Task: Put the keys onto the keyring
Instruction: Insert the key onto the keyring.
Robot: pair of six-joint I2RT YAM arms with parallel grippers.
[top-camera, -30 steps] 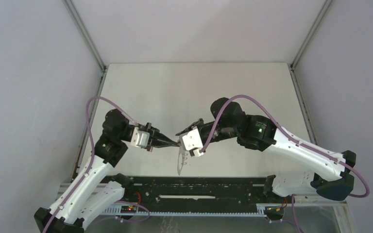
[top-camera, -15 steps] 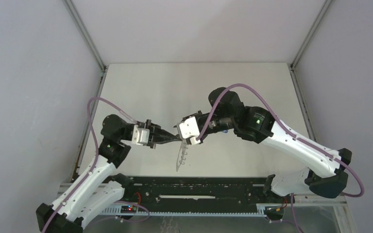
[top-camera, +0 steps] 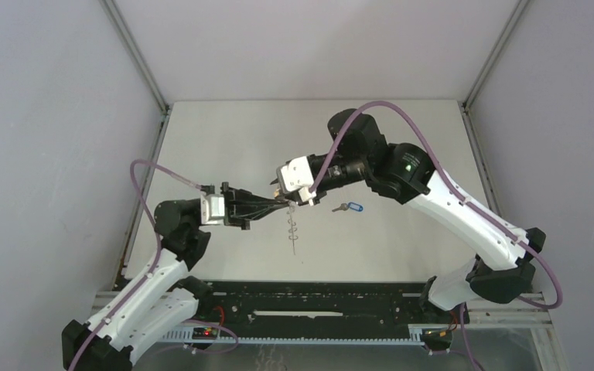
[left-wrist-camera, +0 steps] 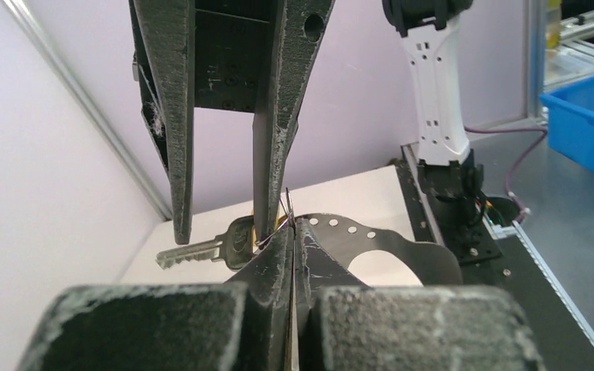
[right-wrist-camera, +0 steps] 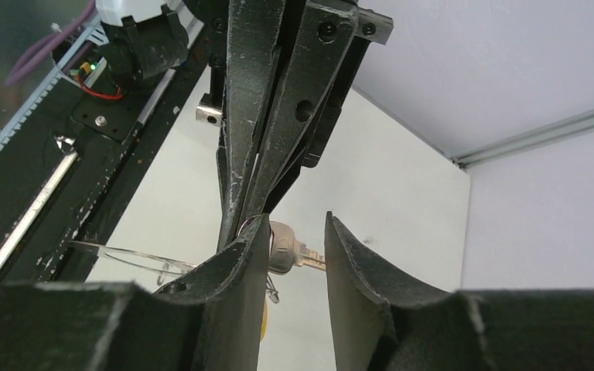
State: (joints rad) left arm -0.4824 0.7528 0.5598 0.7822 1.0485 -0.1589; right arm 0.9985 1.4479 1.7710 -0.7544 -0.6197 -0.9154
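Two claws meet above desk [top-camera: 402, 139]. Left claw [top-camera: 272, 202] clenched on keyring [top-camera: 291, 230] wire, hoop dangling below, likely steadied for threading. Silver key [left-wrist-camera: 201, 249] at ring, between parted jaws of right claw [left-wrist-camera: 223, 236], seemingly released. Blue-tagged key [top-camera: 348, 207] lies on desk to right, unthreaded. Blue bin [left-wrist-camera: 588, 116] off desk, contents hidden.

This is looking like a robotics lab test cell. Plain pale panels [top-camera: 46, 116] and aluminium struts [top-camera: 135, 56] are enclosing a bare white worktop [top-camera: 232, 131]. Two white-and-black robot arms [top-camera: 464, 216] are standing by a black mounting rail [top-camera: 317, 297], with purple cables [top-camera: 373, 104] looping off them. A blue storage bin [left-wrist-camera: 588, 116] is sitting beyond that rail.
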